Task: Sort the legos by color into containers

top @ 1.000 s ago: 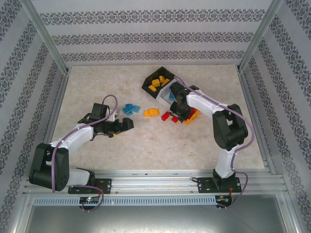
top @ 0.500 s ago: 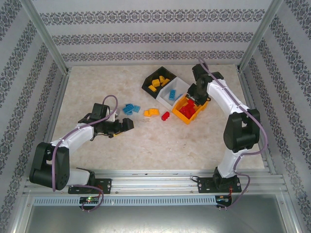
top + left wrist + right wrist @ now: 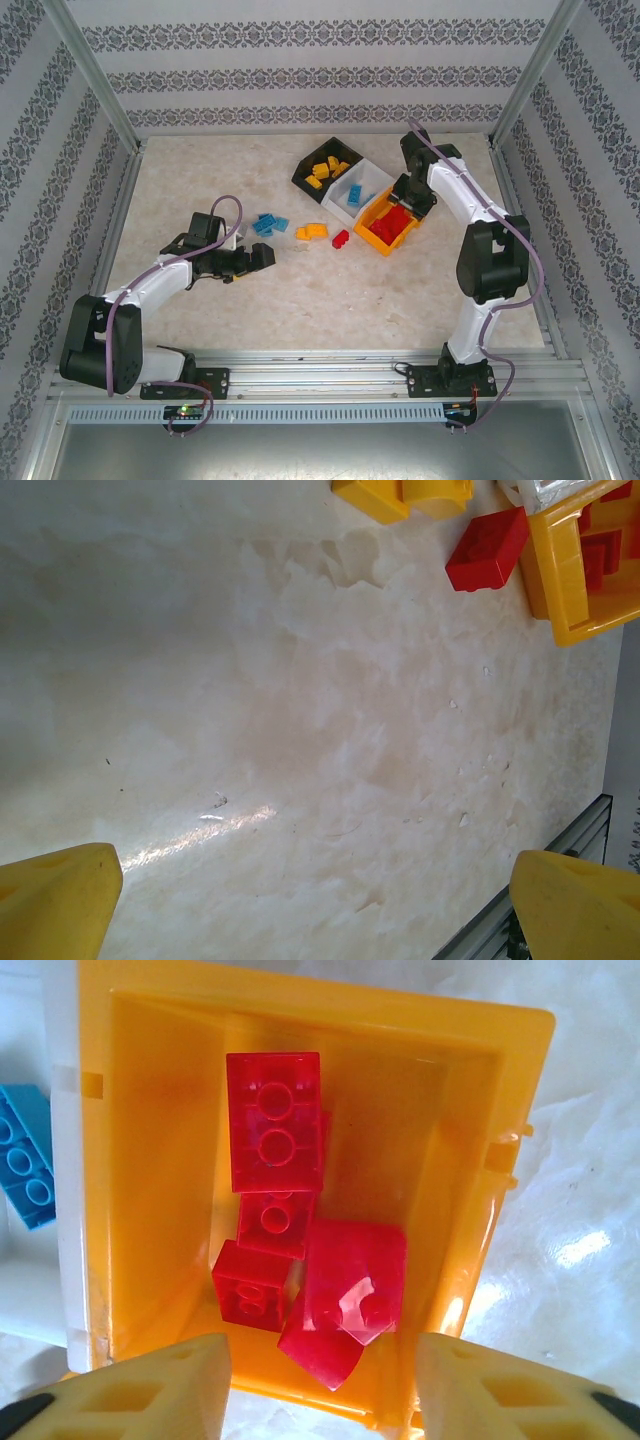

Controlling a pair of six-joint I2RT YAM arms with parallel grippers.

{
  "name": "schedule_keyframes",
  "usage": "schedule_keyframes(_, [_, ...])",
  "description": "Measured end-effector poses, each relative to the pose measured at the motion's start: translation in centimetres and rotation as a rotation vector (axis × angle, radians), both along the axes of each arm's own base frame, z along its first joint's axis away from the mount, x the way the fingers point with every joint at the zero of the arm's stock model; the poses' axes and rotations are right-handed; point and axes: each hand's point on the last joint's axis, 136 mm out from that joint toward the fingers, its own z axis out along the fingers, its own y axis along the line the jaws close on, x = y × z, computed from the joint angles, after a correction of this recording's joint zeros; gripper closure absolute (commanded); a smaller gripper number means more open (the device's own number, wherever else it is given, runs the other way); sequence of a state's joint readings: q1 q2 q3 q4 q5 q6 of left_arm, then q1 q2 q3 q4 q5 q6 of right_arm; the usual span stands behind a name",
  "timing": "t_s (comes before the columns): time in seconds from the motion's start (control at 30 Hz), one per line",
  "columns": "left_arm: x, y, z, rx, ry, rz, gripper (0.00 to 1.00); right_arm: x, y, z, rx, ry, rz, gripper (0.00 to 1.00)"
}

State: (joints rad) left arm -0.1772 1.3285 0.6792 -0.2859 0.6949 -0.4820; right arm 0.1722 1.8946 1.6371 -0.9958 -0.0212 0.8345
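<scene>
1. Orange-yellow bin point(image 3: 480, 1160) sits directly under my right fingers point(image 3: 150, 1390), which are spread apart and pinch nothing.
2. Several red legos point(image 3: 272, 1120) lie heaped inside that bin, just ahead of the two fingertips and between them.
3. Out past the left-hand finger I see a blue lego point(image 3: 25, 1155) in the white bin point(image 3: 65, 1210), whose wall touches the orange-yellow one.
4. My left fingers point(image 3: 55, 900) are spread wide over bare desk point(image 3: 300, 730), with nothing between them.
5. Well ahead of them, toward the right-hand finger's side, a loose red lego point(image 3: 488, 548) lies just beside the orange-yellow bin's corner, with loose yellow legos point(image 3: 405, 495) next to it.
6. From above, loose blue legos point(image 3: 268, 224) lie near the left fingers, off to their side. The black bin point(image 3: 305, 172), beyond the white one from the right fingers, carries its own yellow pieces point(image 3: 325, 165).
</scene>
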Motion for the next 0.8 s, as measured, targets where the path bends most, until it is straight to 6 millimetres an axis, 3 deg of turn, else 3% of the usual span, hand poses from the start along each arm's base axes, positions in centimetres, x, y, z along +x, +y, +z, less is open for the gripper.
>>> schedule_keyframes(0.2, [0.0,0.0,0.0,0.0,0.0,0.0,0.0,-0.3,1.4,0.1,-0.018,-0.007,0.035,0.39])
schedule_keyframes(0.3, [0.0,0.0,0.0,0.001,0.0,0.001,0.0,-1.0,4.8,0.1,-0.006,-0.01,0.098,0.38])
schedule_keyframes(0.43, [0.0,0.1,0.0,0.01,-0.009,0.0,0.0,-3.0,11.1,-0.3,0.045,-0.016,0.191,0.34])
schedule_keyframes(0.57, [-0.5,-1.2,1.9,0.017,-0.094,-0.053,0.0,-4.5,15.3,-2.1,0.105,0.02,0.215,0.33])
schedule_keyframes(0.7, [-1.5,-3.1,5.3,0.005,-0.26,-0.144,0.0,-4.6,16.1,-5.4,0.11,0.09,0.183,0.35])
schedule_keyframes(0.8, [-1.6,-3.4,6.1,0.014,-0.319,-0.171,0.0,-4.8,16.1,-7.5,0.1,0.141,0.159,0.37])
